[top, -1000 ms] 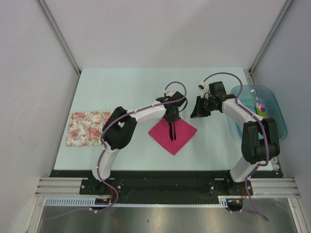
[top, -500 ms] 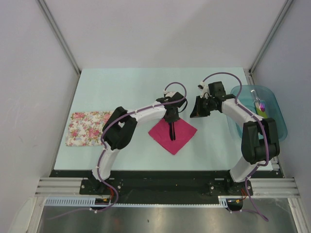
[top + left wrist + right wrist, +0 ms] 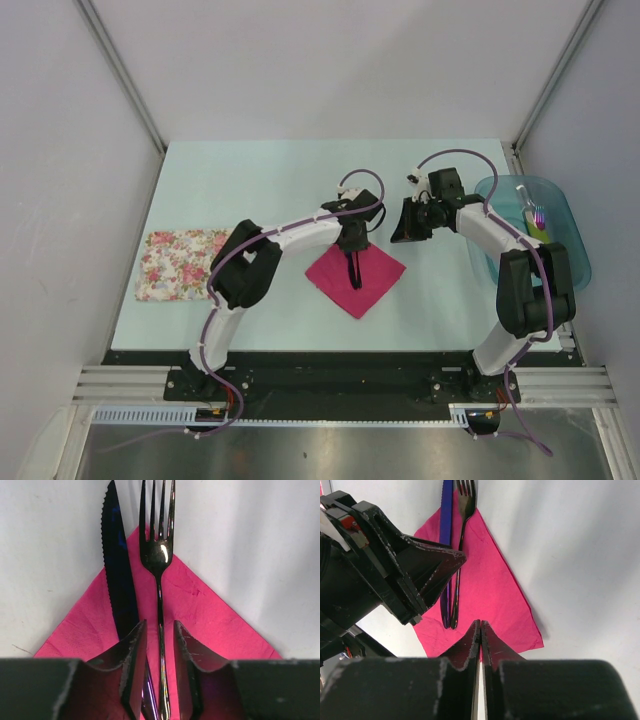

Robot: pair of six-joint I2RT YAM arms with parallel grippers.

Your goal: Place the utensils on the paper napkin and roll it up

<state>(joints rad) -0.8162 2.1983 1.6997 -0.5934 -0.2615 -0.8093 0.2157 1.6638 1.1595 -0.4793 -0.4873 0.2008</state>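
Pale mint table [image 3: 250, 180] between grey walls. Pink napkin [image 3: 375, 275] at centre, set as diamond. On it, fork [image 3: 158, 555] and knife [image 3: 120, 580] lie side by side, near parallel, knife at fork's 9 o'clock. From left wrist camera, long axes run 6 to 12; tines and knife tip point to 12, overhanging napkin corner onto table. Low over napkin, left gripper [image 3: 160, 630] with jaws slightly parted, straddling fork handle, not clamping it. At napkin's 2 o'clock from overhead, right gripper [image 3: 480, 627] with jaws pressed together, holding nothing.
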